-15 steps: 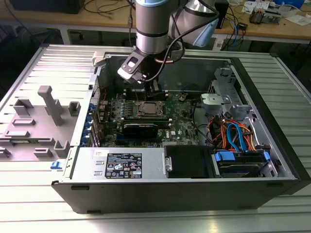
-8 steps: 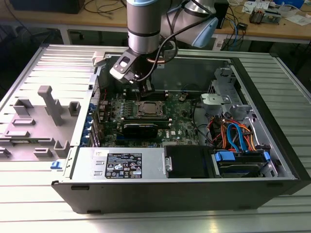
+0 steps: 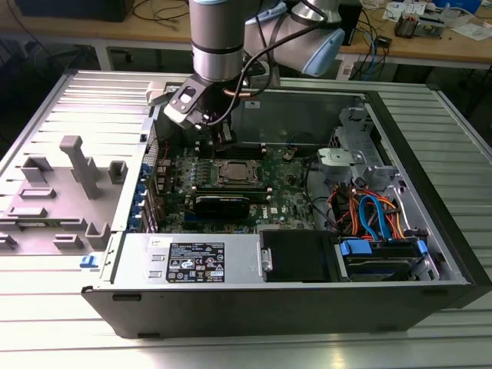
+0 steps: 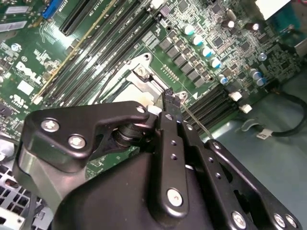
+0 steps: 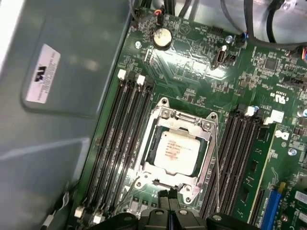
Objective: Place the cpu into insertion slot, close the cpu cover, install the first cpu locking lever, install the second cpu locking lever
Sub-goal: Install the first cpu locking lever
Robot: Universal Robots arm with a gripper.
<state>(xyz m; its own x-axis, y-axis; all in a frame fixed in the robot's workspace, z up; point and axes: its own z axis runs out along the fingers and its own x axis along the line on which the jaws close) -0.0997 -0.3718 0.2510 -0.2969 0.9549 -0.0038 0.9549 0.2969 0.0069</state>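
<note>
Green motherboard (image 5: 192,72) lies flat inside the open computer case (image 3: 430,207), which rests on your slatted metal tabletop (image 3: 246,350). You can see the cpu (image 5: 176,152) seated in the insertion slot (image 5: 151,148), near the middle of the board between two banks of black memory slots (image 5: 120,139). The cpu cover (image 5: 183,121) lies flat over it, framing the chip's silver top. A thin wire locking lever (image 5: 217,167) runs along one side of the cover. Your gripper (image 5: 170,213) hangs low just beside the cover's edge, jaws pressed together with nothing visible between them.
</note>
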